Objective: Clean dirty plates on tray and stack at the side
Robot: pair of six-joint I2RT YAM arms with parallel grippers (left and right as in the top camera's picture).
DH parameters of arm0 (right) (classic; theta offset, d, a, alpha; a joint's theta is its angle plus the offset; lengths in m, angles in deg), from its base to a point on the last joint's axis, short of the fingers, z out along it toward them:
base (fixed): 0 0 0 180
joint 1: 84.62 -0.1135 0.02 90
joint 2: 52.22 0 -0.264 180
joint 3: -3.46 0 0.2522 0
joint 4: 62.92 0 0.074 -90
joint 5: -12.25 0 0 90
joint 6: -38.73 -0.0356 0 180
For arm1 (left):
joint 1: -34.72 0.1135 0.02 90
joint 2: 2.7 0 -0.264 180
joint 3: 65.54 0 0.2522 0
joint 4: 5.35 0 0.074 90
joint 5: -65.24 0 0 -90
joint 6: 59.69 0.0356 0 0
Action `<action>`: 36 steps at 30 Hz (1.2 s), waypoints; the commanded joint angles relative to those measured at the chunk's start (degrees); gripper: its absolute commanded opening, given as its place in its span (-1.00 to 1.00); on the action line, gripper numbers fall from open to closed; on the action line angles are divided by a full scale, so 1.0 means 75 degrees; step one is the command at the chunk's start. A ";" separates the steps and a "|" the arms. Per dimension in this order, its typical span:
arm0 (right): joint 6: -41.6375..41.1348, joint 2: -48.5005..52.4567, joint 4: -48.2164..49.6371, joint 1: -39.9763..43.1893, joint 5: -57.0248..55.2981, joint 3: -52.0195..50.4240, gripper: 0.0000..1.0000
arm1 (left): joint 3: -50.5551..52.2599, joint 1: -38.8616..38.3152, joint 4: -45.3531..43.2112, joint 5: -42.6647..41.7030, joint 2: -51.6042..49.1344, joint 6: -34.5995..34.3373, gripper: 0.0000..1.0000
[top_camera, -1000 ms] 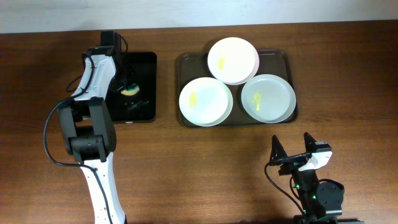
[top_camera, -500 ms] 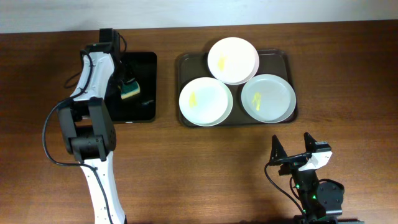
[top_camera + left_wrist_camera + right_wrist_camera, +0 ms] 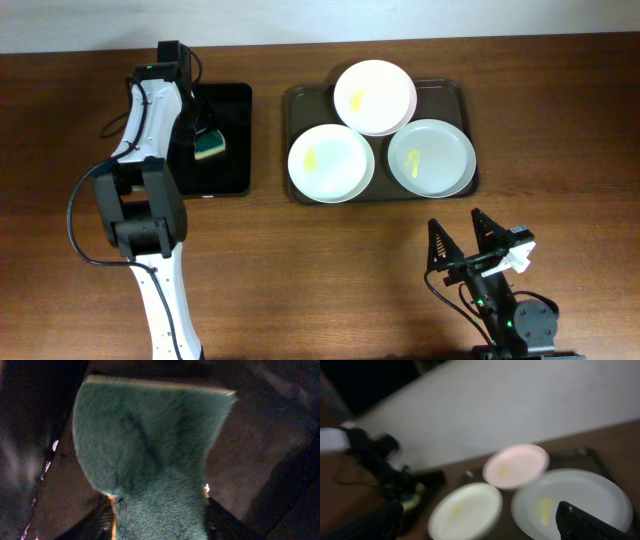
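In the overhead view, a brown wooden table (image 3: 330,280) fills almost the whole frame, and a thin pale strip runs along the upper edge. The tray (image 3: 300,105) lies in the upper centre-right. It carries three plates: one at its upper rim (image 3: 374,96), one at lower left (image 3: 331,162) and one at the right (image 3: 431,158). Each has a small yellow smear, and their edges meet. In the upper left, the left gripper (image 3: 205,140) holds a green and yellow sponge (image 3: 209,147) over a smaller black tray (image 3: 228,110). In the lower right, the right gripper (image 3: 457,225) has its two fingers spread wide, with nothing between them, well apart from the plates.

In the left wrist view, the green face of the sponge covers most of the frame. Its lower end is squeezed between the two dark fingers at the bottom edge. The background is dark, and nothing more can be made out there.

The right wrist view is blurred. A pale wall stands behind the table, the three plates lie in the centre and lower right, and the dark fingers sit in both lower corners.
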 commanded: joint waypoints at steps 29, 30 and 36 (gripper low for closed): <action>0.2372 0.3984 -0.4648 -0.0035 -0.0061 0.5281 0.97 | -0.0976 -0.0047 0.2154 -0.1786 -0.0431 0.1445 -0.62; 0.2372 0.4368 -0.4733 -0.0035 -0.0058 0.5391 0.97 | -0.0734 -0.0064 0.2084 -0.1769 -0.0431 0.1445 -0.62; 0.2372 0.5289 -0.4744 -0.0035 0.0283 0.5662 0.97 | 0.0047 -0.0070 0.1399 -0.0766 -0.0431 0.1451 0.59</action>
